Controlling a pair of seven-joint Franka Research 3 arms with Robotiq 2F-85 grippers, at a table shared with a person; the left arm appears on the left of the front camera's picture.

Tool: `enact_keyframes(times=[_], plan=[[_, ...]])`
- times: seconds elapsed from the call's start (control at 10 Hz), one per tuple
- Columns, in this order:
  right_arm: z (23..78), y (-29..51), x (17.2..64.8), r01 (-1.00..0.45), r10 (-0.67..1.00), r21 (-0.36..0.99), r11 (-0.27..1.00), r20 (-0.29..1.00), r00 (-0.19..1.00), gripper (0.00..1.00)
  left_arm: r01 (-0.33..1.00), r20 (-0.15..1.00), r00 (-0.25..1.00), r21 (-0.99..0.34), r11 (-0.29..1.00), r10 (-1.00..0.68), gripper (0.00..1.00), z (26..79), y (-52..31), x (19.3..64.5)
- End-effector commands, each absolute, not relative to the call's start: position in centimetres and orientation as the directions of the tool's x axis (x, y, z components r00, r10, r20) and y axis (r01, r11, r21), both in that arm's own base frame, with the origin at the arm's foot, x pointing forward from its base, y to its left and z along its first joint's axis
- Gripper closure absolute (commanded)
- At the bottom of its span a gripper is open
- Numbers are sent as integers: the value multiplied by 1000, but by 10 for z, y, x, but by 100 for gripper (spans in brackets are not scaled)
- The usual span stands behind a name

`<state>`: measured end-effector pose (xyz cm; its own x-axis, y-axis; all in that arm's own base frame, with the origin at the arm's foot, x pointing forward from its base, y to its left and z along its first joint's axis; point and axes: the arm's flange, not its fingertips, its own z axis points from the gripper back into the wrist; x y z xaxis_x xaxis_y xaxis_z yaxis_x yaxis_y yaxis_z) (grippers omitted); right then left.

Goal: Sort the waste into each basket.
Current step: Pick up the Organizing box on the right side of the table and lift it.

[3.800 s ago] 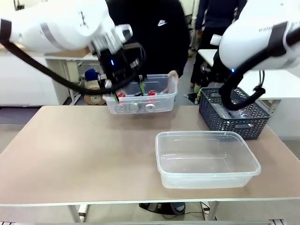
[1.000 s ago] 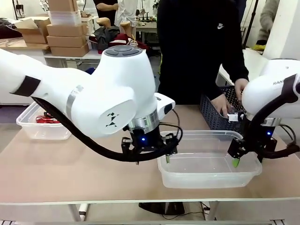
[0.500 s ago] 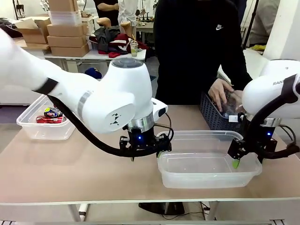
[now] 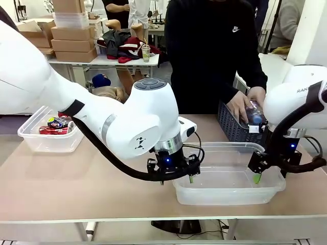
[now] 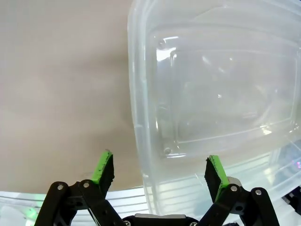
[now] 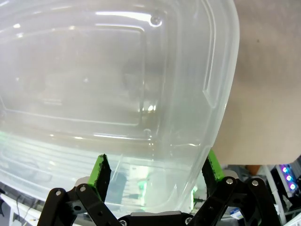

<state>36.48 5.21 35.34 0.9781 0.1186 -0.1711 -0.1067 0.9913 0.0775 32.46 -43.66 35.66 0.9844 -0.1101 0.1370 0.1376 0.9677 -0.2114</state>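
Left gripper (image 4: 177, 179), right gripper (image 4: 269, 175): both gaping fully, gripping nothing, straddling opposite short walls of the near clear tub (image 4: 225, 195), long axis running straight between them. About to grip those walls. Clear bottle (image 4: 254, 112), hanging in person's hand (image 4: 239, 106) over the dark basket (image 4: 232, 131), nearer the right gripper.

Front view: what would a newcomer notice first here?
The bulky white left arm reaches across the middle, its open left hand at one end of the empty clear tub, with the open right hand at the other end. Behind, a person's hand holds a bottle over the dark lattice basket. A second tub with cans stands far left.
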Motion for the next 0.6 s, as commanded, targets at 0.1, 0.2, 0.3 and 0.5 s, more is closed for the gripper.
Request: enact_keyframes(times=[0.1,0.2,0.3,0.5], plan=[[353,52,365,-107,119,78,991,-171,978,59,98,149,986,-154,983,-75,59,362,-427,329],[355,52,364,-99,109,75,992,-132,985,60,92,157,985,-149,985,-68,60,362,-426,329],[359,50,363,-93,101,91,992,-89,991,100,88,166,984,-153,984,-62,100,363,-426,329],[361,49,363,-31,30,71,997,17,999,100,72,190,981,-147,987,-44,100,364,-424,329]])
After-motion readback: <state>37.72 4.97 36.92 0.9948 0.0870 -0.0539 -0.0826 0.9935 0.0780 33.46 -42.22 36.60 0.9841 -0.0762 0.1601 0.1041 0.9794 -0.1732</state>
